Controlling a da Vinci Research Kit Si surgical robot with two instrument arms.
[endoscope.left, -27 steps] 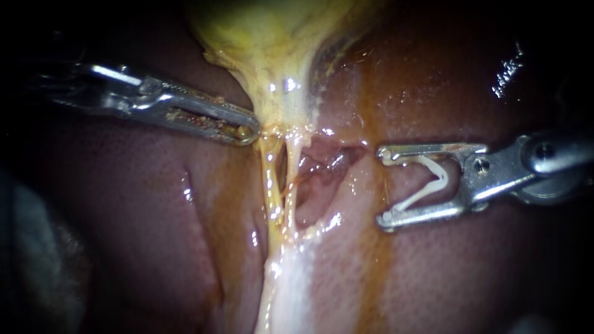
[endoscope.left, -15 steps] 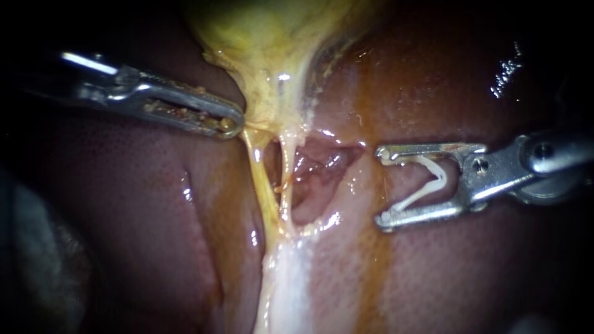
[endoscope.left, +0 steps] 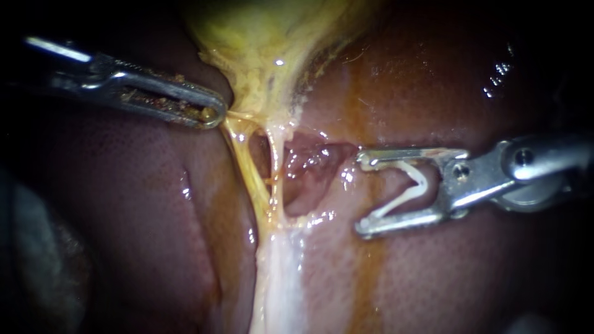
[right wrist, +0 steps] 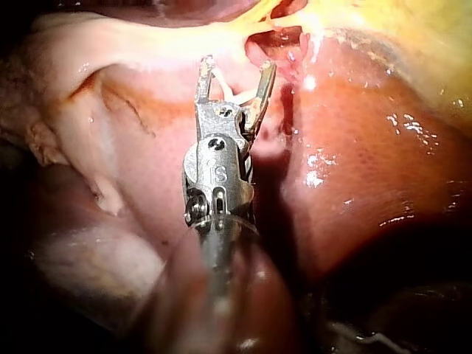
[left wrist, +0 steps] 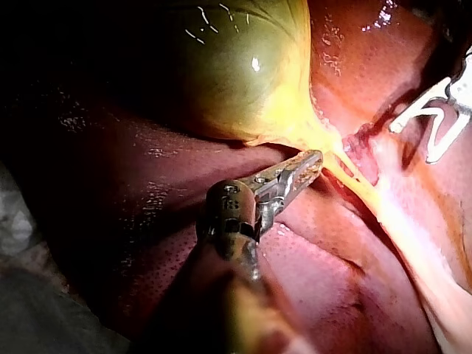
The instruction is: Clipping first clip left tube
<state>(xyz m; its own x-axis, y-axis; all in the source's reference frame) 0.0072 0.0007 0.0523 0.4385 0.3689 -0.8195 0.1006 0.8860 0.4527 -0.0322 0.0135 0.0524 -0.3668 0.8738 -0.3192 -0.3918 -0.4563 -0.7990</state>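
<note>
Left instrument (endoscope.left: 213, 114) clenches yellow gallbladder tissue (endoscope.left: 247, 99) above the thin yellow left tube (endoscope.left: 246, 162); right instrument (endoscope.left: 365, 194) grasps a white V-shaped clip (endoscope.left: 409, 184) near that tube.

Endoscope close above, seemingly; wrist views behind instruments, all sharing the tubes (endoscope.left: 247, 162).

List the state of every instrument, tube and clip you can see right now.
left instrument: shut on the gallbladder's lower edge.
gallbladder: gripped, drawn taut.
left tube: stretched, no clip on it.
right tube: stretched, no clip on it.
clip: open, held by the right instrument, short of both tubes.
right instrument: holding the clip from both sides.
</note>
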